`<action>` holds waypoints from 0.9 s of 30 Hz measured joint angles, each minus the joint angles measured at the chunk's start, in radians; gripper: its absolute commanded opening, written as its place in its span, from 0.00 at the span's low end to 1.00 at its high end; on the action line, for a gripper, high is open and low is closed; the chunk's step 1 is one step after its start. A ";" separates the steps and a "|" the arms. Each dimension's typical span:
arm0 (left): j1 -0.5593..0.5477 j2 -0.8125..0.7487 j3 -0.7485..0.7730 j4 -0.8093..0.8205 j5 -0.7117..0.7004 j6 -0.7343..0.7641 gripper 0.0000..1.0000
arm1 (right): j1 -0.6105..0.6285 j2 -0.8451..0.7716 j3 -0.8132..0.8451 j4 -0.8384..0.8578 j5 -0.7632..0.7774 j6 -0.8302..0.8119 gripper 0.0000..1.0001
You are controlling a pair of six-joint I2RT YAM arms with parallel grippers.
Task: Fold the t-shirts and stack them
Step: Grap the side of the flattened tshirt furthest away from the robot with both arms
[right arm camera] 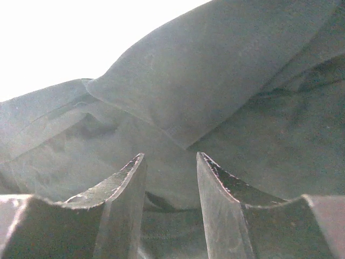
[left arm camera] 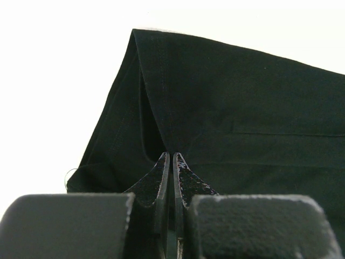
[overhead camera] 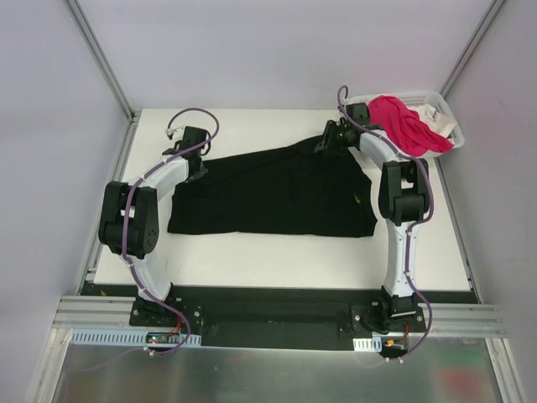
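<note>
Top external view: a black shirt (overhead camera: 277, 189) lies spread across the middle of the white table (overhead camera: 252, 256). Its near edge is straight and its far edge climbs toward the right. Your left gripper (overhead camera: 195, 161) sits at the shirt's far left corner. Your right gripper (overhead camera: 327, 138) sits at its far right corner.

Left wrist view: the left fingers are pressed together on a pinch of black cloth, which rises ahead of them in a tent-like fold. Right wrist view: the right fingers stand apart with nothing between them. Rumpled black cloth and a hemmed flap lie just beyond the tips.

The step in hand looks like taking the far edge to make a fold. To do it well, bring the right fingers onto the hem itself, about as deep as the left grip. Then move both arms evenly so the cloth stays taut and flat.

A white lattice basket (overhead camera: 443, 105) stands at the far right corner, with a pink shirt (overhead camera: 403, 122) heaped over its near rim. It is just beside your right arm, so a wide swing could snag the pink cloth or nudge the basket.
</note>
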 measured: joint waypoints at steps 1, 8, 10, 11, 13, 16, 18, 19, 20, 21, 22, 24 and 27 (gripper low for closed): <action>0.000 0.000 0.000 0.000 0.000 0.000 0.00 | 0.003 0.005 0.008 0.000 0.000 0.000 0.45; 0.000 0.000 0.000 0.000 0.000 0.002 0.00 | 0.028 0.034 0.029 0.003 -0.002 0.005 0.45; 0.000 0.000 0.000 0.000 0.000 0.003 0.00 | 0.033 0.043 0.030 0.005 -0.002 0.007 0.45; 0.000 0.000 0.000 0.000 0.000 0.003 0.00 | 0.034 0.047 0.030 0.004 -0.002 0.008 0.45; 0.000 0.000 0.000 0.000 0.000 0.004 0.00 | 0.036 0.055 0.030 0.005 -0.002 0.011 0.44; 0.000 0.000 0.000 0.000 0.000 0.006 0.00 | 0.035 0.060 0.030 0.004 -0.002 0.013 0.44; 0.000 0.000 0.002 0.000 0.000 0.008 0.00 | 0.035 0.060 0.030 0.006 -0.002 0.014 0.44; 0.000 0.000 0.004 0.000 -0.001 0.009 0.00 | 0.035 0.060 0.030 0.010 -0.001 0.014 0.44; 0.000 0.000 0.006 0.000 -0.001 0.011 0.00 | 0.033 0.060 0.030 0.011 -0.001 0.014 0.44; 0.000 0.000 0.008 0.000 -0.001 0.012 0.00 | 0.032 0.060 0.030 0.010 -0.001 0.014 0.44; 0.000 0.000 0.008 0.000 -0.001 0.013 0.00 | 0.031 0.060 0.030 0.010 -0.002 0.014 0.44; 0.000 0.000 0.011 0.000 -0.001 0.015 0.00 | 0.027 0.060 0.030 0.012 -0.002 0.014 0.44; 0.000 0.000 0.011 0.000 -0.001 0.018 0.00 | 0.019 0.060 0.028 0.012 -0.002 0.014 0.44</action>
